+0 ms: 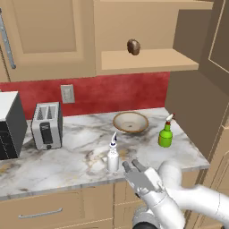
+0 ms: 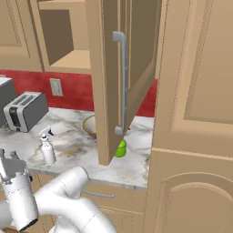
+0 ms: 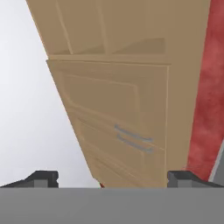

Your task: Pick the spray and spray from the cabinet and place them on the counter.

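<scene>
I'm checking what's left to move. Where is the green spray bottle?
The green bottle stands on the counter near its right end, just right of the bowl; in the right base view the open cabinet door half hides it.

Arm folded low, gripper (image 1: 132,166) empty.
Jaws stand wide apart, fingertips (image 3: 43,178) pointing upward; behind them the white wrist bends down into the elbow.

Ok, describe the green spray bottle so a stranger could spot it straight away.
Start at the marble counter, at its right end near the tall cabinet side. Right of the shallow bowl stands the green spray bottle. Unlike the white spray bottle nearer the front edge, it is bright green with a red-white top.
</scene>
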Available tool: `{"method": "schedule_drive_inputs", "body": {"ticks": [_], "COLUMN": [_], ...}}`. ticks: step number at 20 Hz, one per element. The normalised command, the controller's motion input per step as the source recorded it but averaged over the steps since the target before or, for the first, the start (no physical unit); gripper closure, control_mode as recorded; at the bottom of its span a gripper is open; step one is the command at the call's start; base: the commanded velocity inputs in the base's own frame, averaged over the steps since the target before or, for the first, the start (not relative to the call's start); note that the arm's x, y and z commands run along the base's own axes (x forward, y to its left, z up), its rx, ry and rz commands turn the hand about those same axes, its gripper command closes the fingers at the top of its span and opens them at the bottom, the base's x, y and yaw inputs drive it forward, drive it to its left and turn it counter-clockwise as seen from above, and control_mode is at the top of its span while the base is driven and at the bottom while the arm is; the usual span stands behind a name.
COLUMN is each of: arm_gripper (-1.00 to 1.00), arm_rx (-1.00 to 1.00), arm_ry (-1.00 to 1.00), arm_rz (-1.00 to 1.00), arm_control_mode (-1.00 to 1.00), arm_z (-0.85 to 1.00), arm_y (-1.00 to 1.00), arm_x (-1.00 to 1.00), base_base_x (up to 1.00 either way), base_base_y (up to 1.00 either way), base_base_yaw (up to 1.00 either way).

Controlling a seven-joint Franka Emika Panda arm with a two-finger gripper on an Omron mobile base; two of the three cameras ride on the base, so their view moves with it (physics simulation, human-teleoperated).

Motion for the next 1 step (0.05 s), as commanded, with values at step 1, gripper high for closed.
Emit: {"method": "schedule_drive_inputs", "body": {"ticks": [1], "arm_gripper": [-1.0], "arm_rx": [0.0], "arm_ry": [-0.08], "arm_rz": [0.0], "arm_control_mode": [-1.0], "arm_z": [0.2], "arm_y": [-0.16], "arm_x": [-0.81], "base_base_x": [0.0], "base_base_y": [0.0], "base_base_yaw": [0.0]}}
